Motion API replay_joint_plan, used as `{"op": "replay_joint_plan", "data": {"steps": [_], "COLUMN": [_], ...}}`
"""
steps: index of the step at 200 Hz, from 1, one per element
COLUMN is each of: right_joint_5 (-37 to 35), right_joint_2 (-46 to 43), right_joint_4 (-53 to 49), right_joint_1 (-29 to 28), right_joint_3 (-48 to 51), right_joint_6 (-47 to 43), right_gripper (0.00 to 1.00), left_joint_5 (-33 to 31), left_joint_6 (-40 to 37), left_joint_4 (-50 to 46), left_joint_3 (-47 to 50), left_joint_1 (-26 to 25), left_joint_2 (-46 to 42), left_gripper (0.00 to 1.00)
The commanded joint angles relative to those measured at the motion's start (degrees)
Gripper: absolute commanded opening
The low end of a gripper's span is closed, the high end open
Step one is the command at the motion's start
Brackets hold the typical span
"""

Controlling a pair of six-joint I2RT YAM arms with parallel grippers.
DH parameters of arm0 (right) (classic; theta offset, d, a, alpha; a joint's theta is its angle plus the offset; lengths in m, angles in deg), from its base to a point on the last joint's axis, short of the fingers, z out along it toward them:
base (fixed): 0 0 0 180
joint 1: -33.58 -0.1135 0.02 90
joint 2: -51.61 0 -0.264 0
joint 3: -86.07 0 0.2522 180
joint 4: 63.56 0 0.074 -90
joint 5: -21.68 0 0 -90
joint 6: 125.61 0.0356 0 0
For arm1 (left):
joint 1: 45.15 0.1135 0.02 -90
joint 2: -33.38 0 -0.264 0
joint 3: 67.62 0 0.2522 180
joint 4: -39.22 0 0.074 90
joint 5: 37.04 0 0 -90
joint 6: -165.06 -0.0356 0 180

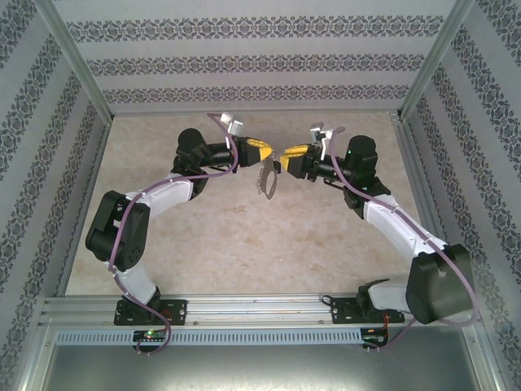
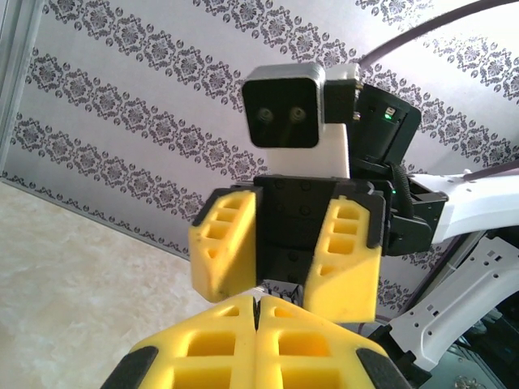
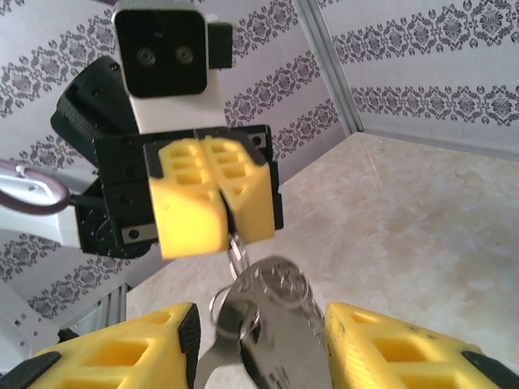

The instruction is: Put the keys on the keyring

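Observation:
My left gripper [image 3: 225, 233] hangs above the table, its yellow fingers shut on a thin metal loop of the keyring [image 3: 238, 250]. Below that loop dangles a bunch of flat silver keys [image 3: 284, 312], blurred, with a small wire ring [image 3: 217, 312] at its left side. In the top view the bunch [image 1: 267, 181] hangs under the left gripper [image 1: 275, 161]. My right gripper [image 3: 259, 352] faces it, open, one yellow finger on each side of the keys without touching them. Seen from the left wrist, the right gripper's fingers [image 2: 223, 243] stand apart just beyond my shut left fingertips [image 2: 243, 324].
Both arms meet high over the middle of the beige tabletop [image 1: 244, 244]. Patterned walls enclose the back [image 1: 244, 65] and both sides. An aluminium rail [image 1: 260, 308] runs along the near edge by the arm bases.

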Motion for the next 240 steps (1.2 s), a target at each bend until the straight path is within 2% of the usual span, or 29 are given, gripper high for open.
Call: {"op": "replay_joint_plan", "data": {"steps": [1,40,65,85,143,162,195,240], "right_joint_5": [1.17,1.22,1.63,1.96,2.67,2.77,2.95,2.55], "right_joint_2": [2.05,4.67,5.62,5.97,5.62,5.4,5.46,5.73], "right_joint_4": [6.64,8.76,9.32,9.52,9.66,9.25,7.79,-0.78], "right_joint_1": [-1.16,-2.27,-2.66,-2.85,-2.6,-2.25,-0.43,1.1], "right_joint_3": [-2.52,-3.43,-3.78,-3.8,-2.6,-2.25,-1.95,-4.14], "right_joint_6": [3.67,4.83,5.03,5.15,4.86,4.41,3.65,-1.21], "right_gripper": [0.45,0.44,0.4,0.32,0.0,0.0,0.0,0.0], "left_joint_5": [-0.3,-0.18,-0.18,-0.21,-0.39,-0.89,-1.27,0.21], "left_joint_6": [0.87,1.14,1.26,1.21,1.5,1.41,1.17,-0.36], "left_joint_4": [4.63,4.8,4.98,5.04,5.06,4.57,3.7,-0.21], "left_joint_3": [0.45,0.22,0.23,0.3,0.0,-0.09,0.13,-0.09], "left_joint_1": [-0.53,-0.52,-0.55,-0.52,-0.53,-0.49,0.86,3.11], "left_joint_2": [-0.47,-0.3,-0.22,-0.13,-0.05,-0.08,-0.39,-0.12], "left_gripper": [0.0,0.0,0.0,0.0,0.0,0.0,0.25,0.32]}}
